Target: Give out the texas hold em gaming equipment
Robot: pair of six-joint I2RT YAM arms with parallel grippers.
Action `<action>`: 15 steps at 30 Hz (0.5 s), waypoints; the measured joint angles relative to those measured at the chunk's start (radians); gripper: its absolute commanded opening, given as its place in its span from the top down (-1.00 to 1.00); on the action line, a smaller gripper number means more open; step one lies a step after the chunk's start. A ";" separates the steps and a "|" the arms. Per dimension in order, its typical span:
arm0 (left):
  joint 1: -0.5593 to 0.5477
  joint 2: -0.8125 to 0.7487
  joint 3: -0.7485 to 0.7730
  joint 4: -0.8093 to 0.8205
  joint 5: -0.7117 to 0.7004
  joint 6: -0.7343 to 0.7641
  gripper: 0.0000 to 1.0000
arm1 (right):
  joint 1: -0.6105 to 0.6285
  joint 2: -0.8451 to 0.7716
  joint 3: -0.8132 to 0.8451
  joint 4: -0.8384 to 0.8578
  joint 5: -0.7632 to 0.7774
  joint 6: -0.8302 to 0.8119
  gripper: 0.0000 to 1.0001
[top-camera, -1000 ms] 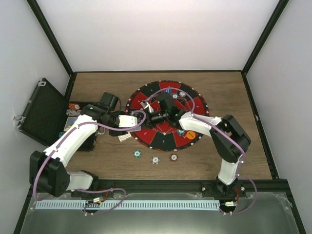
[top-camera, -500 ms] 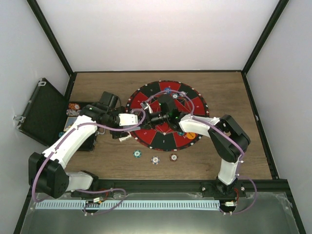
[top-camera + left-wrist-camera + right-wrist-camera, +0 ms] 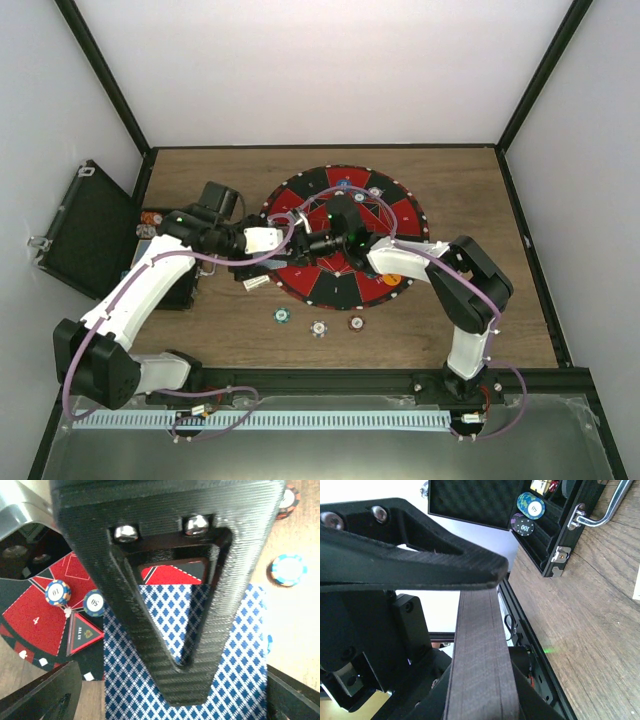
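My right gripper (image 3: 490,630) is shut on a deck of playing cards (image 3: 480,655), seen edge-on in the right wrist view. The left wrist view shows the deck's blue diamond back (image 3: 225,645) under the right gripper's triangular finger (image 3: 165,605). My left gripper (image 3: 175,700) stands open, with its fingers either side of the deck. From above, both grippers meet at the left edge of the mat: left gripper (image 3: 283,246), right gripper (image 3: 305,245). Poker chips (image 3: 343,184) and an orange button disc (image 3: 391,277) lie on the mat. A loose card (image 3: 255,283) lies beside the mat.
The round red-and-black mat (image 3: 400,215) fills the table's middle. Three chips (image 3: 319,327) lie on the wood in front of it. The open black case (image 3: 85,230) stands at the left with chips (image 3: 530,505) in its slots. Black frame posts bound the table.
My left gripper has opened wider around the deck and has risen slightly. The right gripper has tightened on the deck.
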 measured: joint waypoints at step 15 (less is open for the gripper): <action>0.026 0.000 0.001 -0.042 0.083 0.021 -0.49 | 0.000 -0.001 -0.021 0.110 -0.032 0.066 0.95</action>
